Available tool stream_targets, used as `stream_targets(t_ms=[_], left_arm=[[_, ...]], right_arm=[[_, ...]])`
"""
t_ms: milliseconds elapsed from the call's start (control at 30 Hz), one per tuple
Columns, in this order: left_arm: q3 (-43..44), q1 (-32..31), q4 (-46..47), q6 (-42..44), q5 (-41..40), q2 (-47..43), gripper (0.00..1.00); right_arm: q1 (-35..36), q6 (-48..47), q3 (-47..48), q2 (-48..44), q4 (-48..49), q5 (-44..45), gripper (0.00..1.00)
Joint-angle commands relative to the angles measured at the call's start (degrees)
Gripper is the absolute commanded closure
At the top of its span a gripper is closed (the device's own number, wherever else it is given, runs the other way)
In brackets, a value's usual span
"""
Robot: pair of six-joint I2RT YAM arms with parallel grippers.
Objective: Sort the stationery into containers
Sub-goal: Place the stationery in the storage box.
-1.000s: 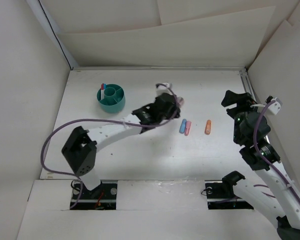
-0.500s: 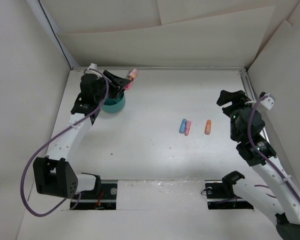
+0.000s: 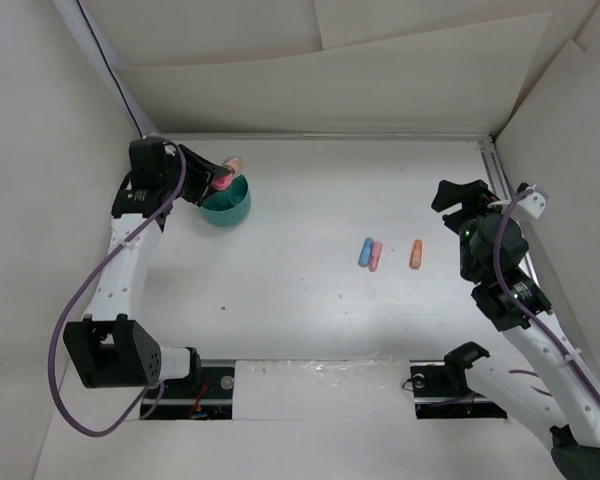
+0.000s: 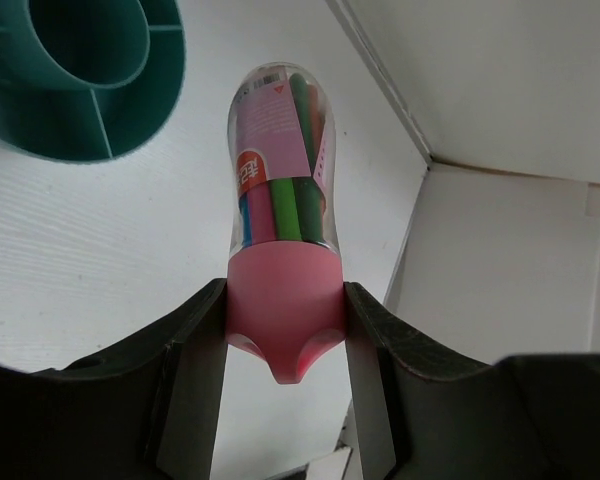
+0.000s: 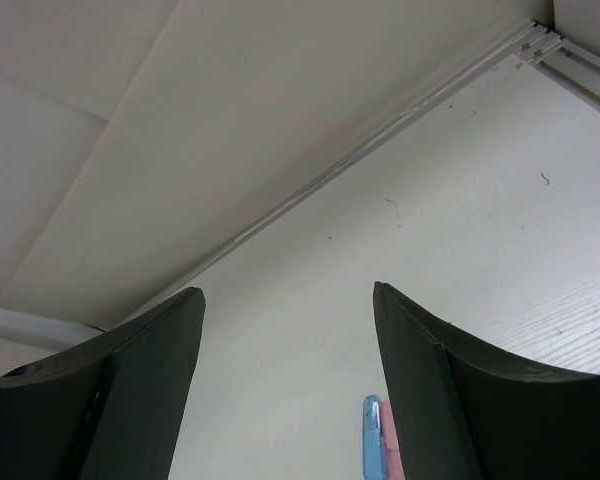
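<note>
The left jaws are clenched on the pink base of a capsule (image 4: 280, 200), one jaw at each side of it; the capsule has a clear upper part with a pink label, and inside it I can see green, blue and pink sticks standing together; its rounded clear end points away from the wrist, toward the seam where the tabletop (image 3: 280, 300) meets the white wall; in the left wrist view the teal cup (image 4: 80, 80) is at the upper left, apart from the capsule, and its inner walls divide it into compartments; which compartments are filled I cannot tell from here; in the top view the capsule (image 3: 230, 165) appears at the far rim of the cup (image 3: 230, 208), and the left arm (image 3: 130, 250) stretches along the left side of the tabletop to reach it; whether the capsule touches the rim I cannot tell; the right jaws are released, spread wide, with nothing between them, and they hang above the tabletop near its right edge; at the bottom of the right wrist view I see the ends of a blue piece (image 5: 372, 440) and a pink piece (image 5: 388, 450) touching side by side; the top view shows these two (image 3: 365, 251) (image 3: 376, 256) lying on the tabletop right of the middle, and an orange piece (image 3: 416, 254) near them, a little apart, closer to the right arm (image 3: 495, 245).
</note>
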Motion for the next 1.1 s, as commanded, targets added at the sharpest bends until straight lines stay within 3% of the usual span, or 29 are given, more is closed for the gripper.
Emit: stream_targets(t_ms=[0,300,700,1067], left_arm=[[7.91,1.35,-8.01,5.12,-4.20,1.06,0.86],[10.02,6.44,-12.60,8.99,-5.63,5.88,0.86],[11.26,6.45,-11.46,9.52,-2.38,11.17,0.84],[13.90,6.45,-11.28,9.97,-0.09,9.42,0.84]], right_arm=[[-0.38,-0.72,-0.34,-0.58,2.20,-0.57,0.26],[-0.38,-0.72,-0.34,-0.58,2.73,-1.10,0.26],[-0.38,-0.72,-0.34,-0.06,2.73,-2.16,0.26],[-0.38,-0.72,-0.34,0.47,3.25,-2.16,0.26]])
